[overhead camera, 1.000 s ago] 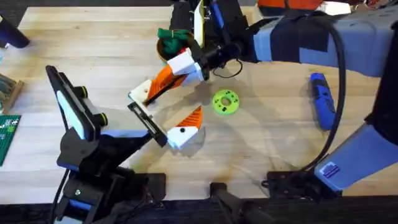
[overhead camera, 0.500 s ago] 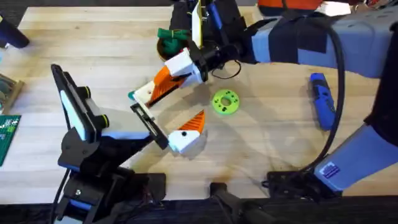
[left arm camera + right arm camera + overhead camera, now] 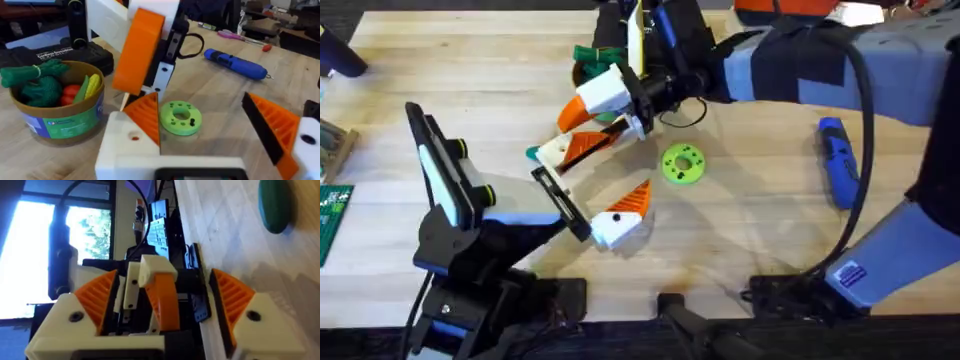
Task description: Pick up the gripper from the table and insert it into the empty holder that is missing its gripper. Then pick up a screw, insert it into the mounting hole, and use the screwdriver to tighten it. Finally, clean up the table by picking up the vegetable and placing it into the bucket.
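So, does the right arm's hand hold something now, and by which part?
No, it holds nothing. The small white plastic block with an orange ribbed wedge shows between the right hand's open fingers, beside the thin black bar holder, but is not gripped.

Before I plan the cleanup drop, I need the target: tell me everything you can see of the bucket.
The bucket is a small round tub with a tan-orange wall and rim and a green printed band around its lower part. It stands upright on the wooden table, just in front of a black case. It already holds toy food: green leafy pieces, a red one and a yellow one.
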`<state>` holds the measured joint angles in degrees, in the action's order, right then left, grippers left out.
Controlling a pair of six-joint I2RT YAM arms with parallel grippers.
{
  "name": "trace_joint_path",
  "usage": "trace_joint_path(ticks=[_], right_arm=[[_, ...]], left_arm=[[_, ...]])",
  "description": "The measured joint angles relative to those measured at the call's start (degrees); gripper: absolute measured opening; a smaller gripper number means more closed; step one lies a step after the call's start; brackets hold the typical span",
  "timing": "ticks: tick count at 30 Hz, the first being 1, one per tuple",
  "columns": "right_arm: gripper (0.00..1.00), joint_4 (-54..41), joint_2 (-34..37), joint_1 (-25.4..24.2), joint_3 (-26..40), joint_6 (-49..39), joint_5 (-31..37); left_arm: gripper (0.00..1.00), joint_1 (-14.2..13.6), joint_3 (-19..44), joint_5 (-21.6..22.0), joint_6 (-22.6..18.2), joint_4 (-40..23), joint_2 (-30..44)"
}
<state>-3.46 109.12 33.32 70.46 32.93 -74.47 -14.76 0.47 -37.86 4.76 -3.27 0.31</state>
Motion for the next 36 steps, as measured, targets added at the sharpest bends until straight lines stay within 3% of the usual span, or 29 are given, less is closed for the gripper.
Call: trace_joint_path(ticks=[8,12,18,24,27,36], right_arm=[[0.995,-1.0,-4.1,-2.0,0.0,-0.2,7.6],[0.995,-8.9,-10.6,-5.0,0.0,-2.8,14.2],[0.995,-26.9,-20.6,-6.6,0.0,-9.6,33.0],[0.996,-39.0,-31.4,-4.0,0.0,-13.1,57.3],[0.996,-41.6,-34.7,-2.7,0.0,-13.9,65.2],[0.996,-45.2,-34.8,-2.3,0.0,-14.1,72.2]], left_arm=[[0.985,0.0,0.0,-0.1,0.0,0.0,0.0],[0.985,0.0,0.0,-0.1,0.0,0.0,0.0],[0.985,0.0,0.0,-0.1,0.0,0.0,0.0],[0.985,0.0,0.0,-0.1,0.0,0.0,0.0],[0.985,0.0,0.0,-0.1,0.0,0.0,0.0],[0.985,0.0,0.0,-0.1,0.0,0.0,0.0]])
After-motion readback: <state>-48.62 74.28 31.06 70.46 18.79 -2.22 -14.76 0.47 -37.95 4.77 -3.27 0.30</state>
